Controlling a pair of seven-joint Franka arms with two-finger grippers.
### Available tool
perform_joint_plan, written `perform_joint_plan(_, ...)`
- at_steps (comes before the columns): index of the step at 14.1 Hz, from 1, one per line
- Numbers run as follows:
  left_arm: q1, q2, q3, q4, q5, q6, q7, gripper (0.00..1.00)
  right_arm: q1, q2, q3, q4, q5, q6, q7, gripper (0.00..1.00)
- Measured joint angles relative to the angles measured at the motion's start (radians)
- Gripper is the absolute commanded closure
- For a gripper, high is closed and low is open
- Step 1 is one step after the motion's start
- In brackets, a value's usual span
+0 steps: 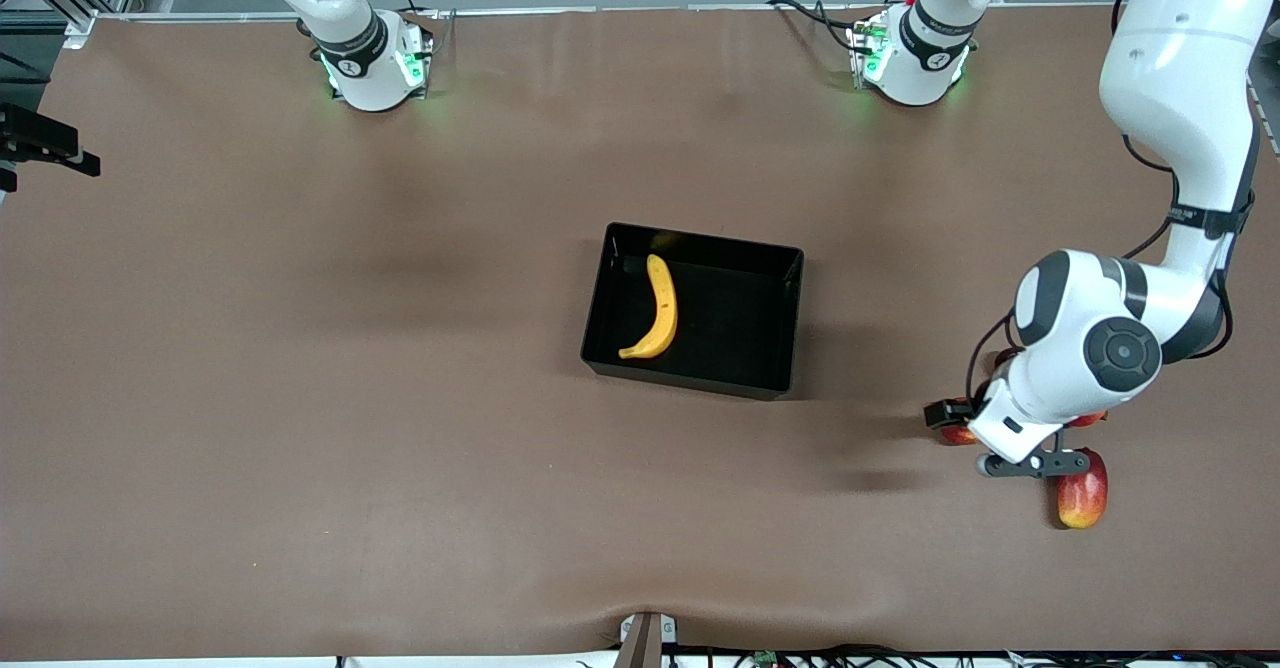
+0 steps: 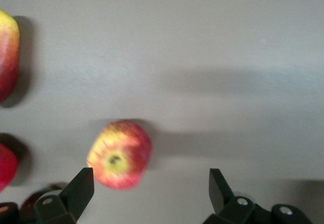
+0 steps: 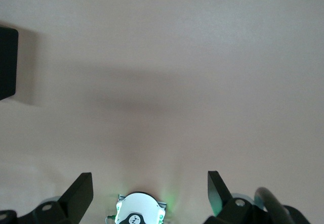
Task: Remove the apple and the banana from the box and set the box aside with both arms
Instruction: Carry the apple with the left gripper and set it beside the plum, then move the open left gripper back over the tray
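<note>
Waiting high above bare brown table (image 1: pixel 300 398) near its own base, the right gripper (image 3: pixel 150 191) holds its fingers wide apart. At mid-table, the black box (image 1: pixel 790 318) holds the yellow banana (image 1: pixel 658 310), lying against the wall toward the right arm's end. At the left arm's end, the left gripper (image 2: pixel 152 188) hangs with fingers spread over the apple (image 2: pixel 120 154), which sits on the table among other red fruits, near a mango (image 1: pixel 1083 491).
</note>
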Motion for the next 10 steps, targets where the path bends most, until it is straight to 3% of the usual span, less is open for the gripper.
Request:
perform_joint_plan(5, -0.051, -0.028, -0.184, -0.007, -0.001, -0.067, -0.27, 0.0, 0.0, 0.0, 0.002, 0.0, 0.0, 0.0, 0.0, 0.0)
perform_joint_plan(10, -0.274, -0.001, -0.19, -0.012, 0.0, -0.066, -0.45, 0.0, 0.0, 0.0, 0.002, 0.0, 0.0, 0.001, 0.0, 0.0)
